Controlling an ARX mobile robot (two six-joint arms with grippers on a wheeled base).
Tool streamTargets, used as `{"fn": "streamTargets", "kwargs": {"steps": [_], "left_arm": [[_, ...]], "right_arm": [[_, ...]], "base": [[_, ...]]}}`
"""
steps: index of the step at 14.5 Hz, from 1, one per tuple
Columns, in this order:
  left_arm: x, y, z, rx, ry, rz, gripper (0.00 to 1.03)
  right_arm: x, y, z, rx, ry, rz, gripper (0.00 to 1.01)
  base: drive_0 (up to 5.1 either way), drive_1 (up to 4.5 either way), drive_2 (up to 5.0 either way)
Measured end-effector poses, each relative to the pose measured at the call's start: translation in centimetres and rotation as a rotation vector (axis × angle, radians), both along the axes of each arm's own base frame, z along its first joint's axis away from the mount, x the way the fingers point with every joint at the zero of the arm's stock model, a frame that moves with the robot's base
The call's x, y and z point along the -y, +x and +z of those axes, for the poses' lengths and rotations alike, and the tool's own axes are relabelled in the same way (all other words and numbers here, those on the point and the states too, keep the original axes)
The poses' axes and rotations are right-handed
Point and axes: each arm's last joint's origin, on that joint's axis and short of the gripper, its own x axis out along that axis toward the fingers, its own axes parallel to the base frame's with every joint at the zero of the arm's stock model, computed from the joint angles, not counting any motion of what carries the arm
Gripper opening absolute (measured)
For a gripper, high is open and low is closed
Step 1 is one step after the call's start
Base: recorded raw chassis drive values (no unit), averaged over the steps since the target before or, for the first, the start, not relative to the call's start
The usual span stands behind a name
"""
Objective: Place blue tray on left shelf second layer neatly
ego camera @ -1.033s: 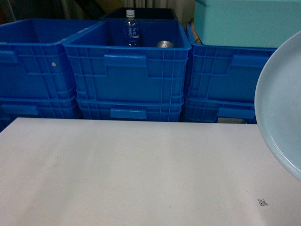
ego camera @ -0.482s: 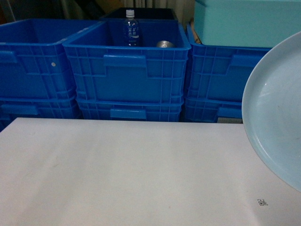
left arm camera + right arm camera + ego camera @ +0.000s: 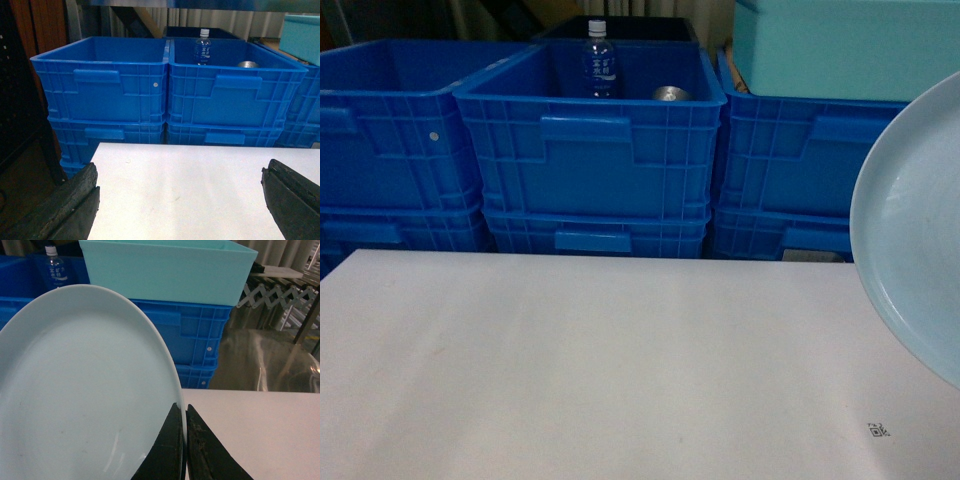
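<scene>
While left fingers [image 3: 60, 207] gape, right fingers [image 3: 167, 450] pinch the blue tray [image 3: 80, 390] rim.

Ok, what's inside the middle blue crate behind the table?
The middle blue crate holds an upright water bottle with a white cap and a silver can top to its right. The crate's front wall hides its floor and anything lower.

The blue tray [image 3: 80, 400] at the left of the right wrist frame is showing a smooth, glossy glaze. The crates [image 3: 590, 150] are looking like ribbed, slightly shiny plastic. The table [image 3: 600, 370] is appearing matt white, and the left gripper's pads [image 3: 75, 205] are looking rough, dull black.
</scene>
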Motion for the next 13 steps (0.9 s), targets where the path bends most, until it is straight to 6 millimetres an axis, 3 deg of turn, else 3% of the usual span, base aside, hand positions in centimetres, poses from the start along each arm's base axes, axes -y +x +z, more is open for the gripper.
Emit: {"fn": "streamTargets", "kwargs": {"steps": [13], "left_arm": [[0.0, 0.0, 0.0, 0.0, 0.0, 0.0, 0.98]], "right_arm": [[0.06, -0.43, 0.29, 0.039, 0.008, -0.006, 0.02]], "base": [[0.0, 0.0, 0.0]]}}
